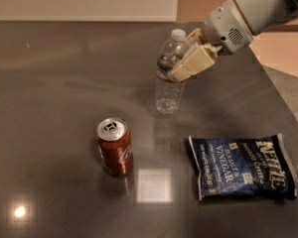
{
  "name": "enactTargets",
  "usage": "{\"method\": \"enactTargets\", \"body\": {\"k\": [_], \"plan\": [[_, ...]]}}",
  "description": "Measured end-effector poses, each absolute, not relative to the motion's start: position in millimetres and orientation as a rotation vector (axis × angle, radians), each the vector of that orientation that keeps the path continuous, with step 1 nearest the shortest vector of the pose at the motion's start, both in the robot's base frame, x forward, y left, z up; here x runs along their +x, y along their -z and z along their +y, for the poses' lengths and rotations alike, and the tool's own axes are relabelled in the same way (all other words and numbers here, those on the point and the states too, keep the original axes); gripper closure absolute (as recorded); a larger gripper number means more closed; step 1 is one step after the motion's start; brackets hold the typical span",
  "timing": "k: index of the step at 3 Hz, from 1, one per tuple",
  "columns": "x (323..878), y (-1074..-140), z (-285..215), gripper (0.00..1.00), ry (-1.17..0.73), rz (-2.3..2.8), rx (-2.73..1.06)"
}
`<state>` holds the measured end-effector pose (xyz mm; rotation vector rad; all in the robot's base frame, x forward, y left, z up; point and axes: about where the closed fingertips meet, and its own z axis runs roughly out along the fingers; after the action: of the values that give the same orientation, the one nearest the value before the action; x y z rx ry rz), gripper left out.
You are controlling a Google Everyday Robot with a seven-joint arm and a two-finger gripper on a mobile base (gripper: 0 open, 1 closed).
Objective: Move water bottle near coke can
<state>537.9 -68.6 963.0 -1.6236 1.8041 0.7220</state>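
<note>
Gripper [175,67] w/ firm hold on upright water bottle [168,95] at label ht; coke can [115,148] apart, lower left.

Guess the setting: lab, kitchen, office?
Likely an office break-room counter, hedged: a dark glossy countertop with snacks on it, a coke can, a chip bag and a water bottle. The gripper holds the water bottle's upper half, just right of centre.

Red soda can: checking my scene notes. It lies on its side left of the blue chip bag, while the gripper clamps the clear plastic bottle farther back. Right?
Not quite. In the camera view the red soda can stands upright, left of the blue chip bag; the gripper has its jaws clamped on the clear plastic water bottle farther back.
</note>
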Motion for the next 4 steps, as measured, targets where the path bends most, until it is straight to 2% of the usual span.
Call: {"method": "enactTargets", "body": {"k": [2,4], "plan": [[476,-959,-34,1.00,-0.751,1.685,-1.812],[448,-944,-8,1.00,-0.810,1.588,-1.913]]}}
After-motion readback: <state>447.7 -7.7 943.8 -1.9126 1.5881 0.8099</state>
